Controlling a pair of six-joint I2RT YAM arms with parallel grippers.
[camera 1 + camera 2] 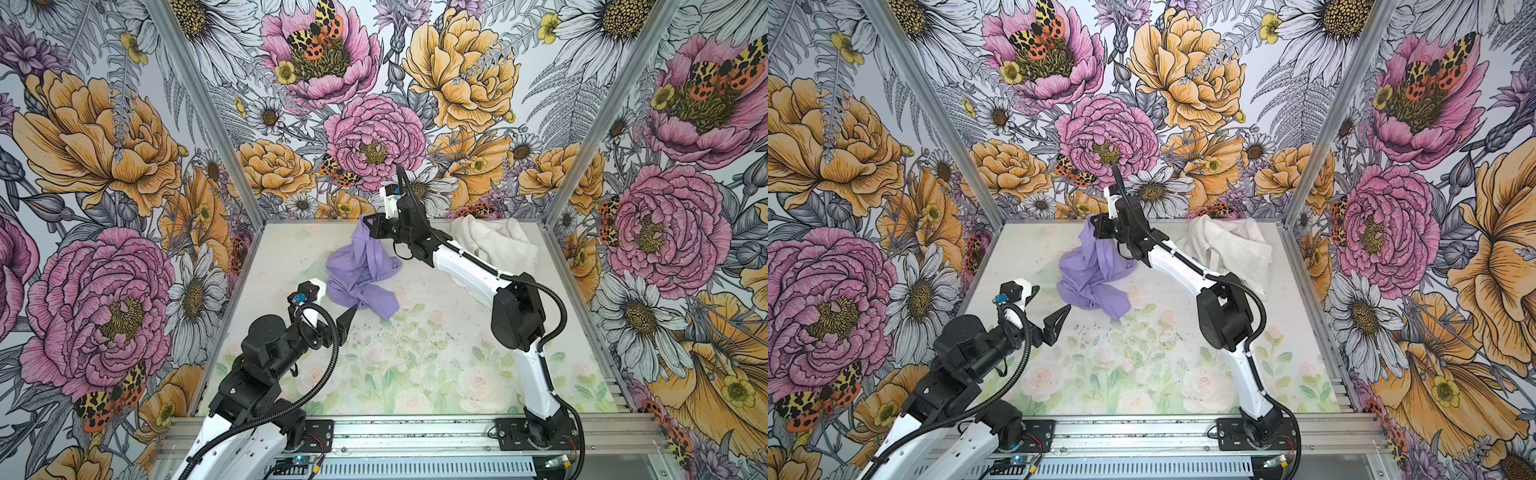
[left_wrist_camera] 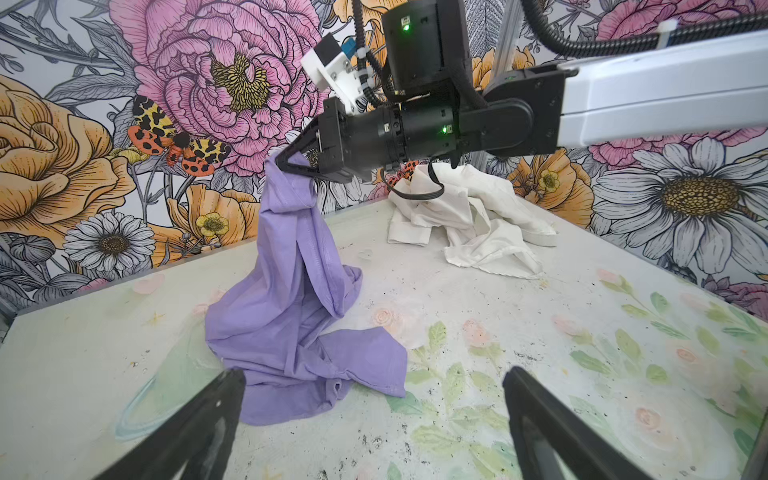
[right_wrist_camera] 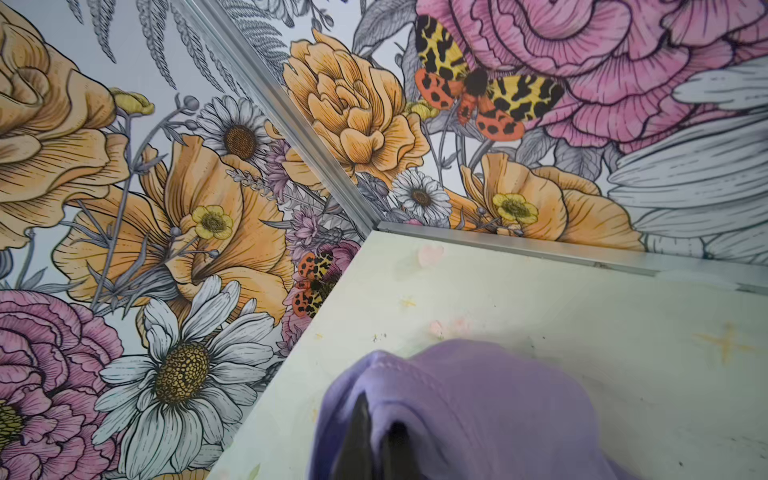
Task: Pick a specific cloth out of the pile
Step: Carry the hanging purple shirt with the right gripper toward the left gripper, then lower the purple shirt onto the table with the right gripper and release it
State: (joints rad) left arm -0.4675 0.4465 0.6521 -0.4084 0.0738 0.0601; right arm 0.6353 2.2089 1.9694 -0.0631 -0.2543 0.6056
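Lettering: none readable anywhere.
cloth (image 2: 291,291): no legible tag or print.
walls (image 1: 104,145): flower and moth pattern only.
tabletop (image 1: 415,374): faint flower pattern only.

Both top views look steeply down from the front onto the whole table (image 1: 415,374). The left wrist view faces the back wall (image 2: 208,62), low over the table; the right wrist view sits just above the cloth (image 3: 478,395), which all 4 share.

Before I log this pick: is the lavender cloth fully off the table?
No, partly: the right end effector pinches the cloth up top; lower folds lie on the table.
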